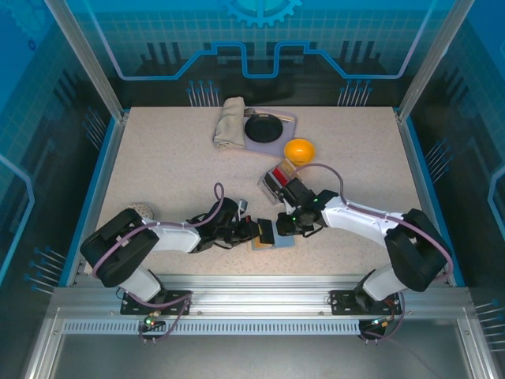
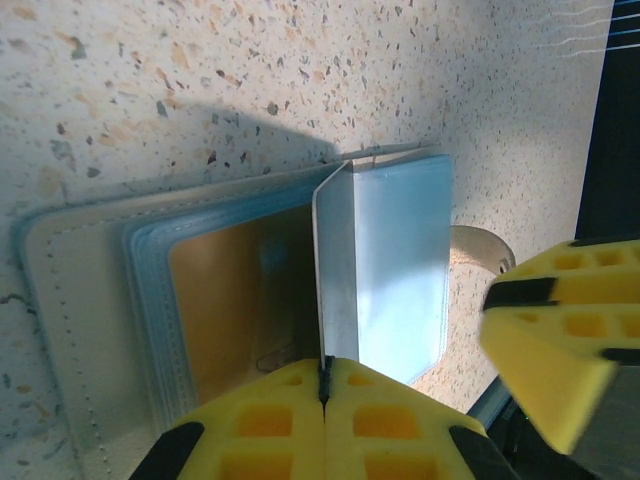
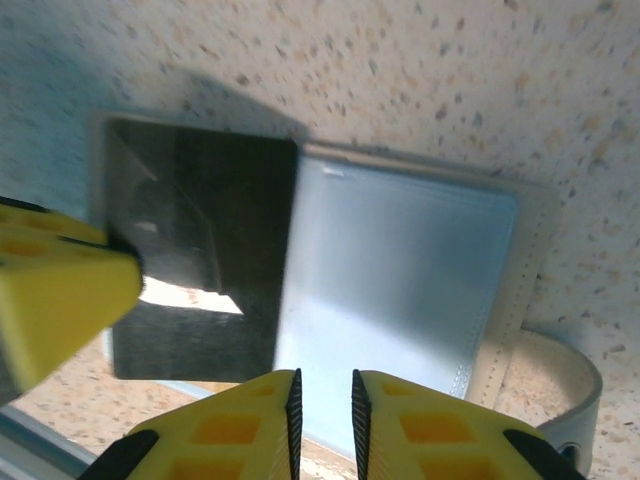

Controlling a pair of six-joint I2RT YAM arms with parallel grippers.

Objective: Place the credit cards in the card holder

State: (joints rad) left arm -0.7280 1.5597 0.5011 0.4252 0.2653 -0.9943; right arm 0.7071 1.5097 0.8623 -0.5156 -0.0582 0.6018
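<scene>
The card holder (image 1: 278, 241) lies open at the near edge of the table (image 1: 158, 158), about midway along it, with its grey-blue inside facing up. The left jaws are closed on one thin leaf of the holder and keep it standing on edge. A gold card (image 2: 235, 300) already sits in a pocket beside that leaf. The black card (image 3: 200, 210) is beside the blue panel, on the lifted leaf. I cannot tell whether it is fully seated in a pocket. The right jaws hover over the holder's edge, parted by a narrow slit with nothing between them, and the black card lies off to one side of them. Farther in, near the table's middle, a small grey box (image 1: 271, 183) holds upright cards (image 1: 282, 170). I judge the task partly done, with those cards left to move.
</scene>
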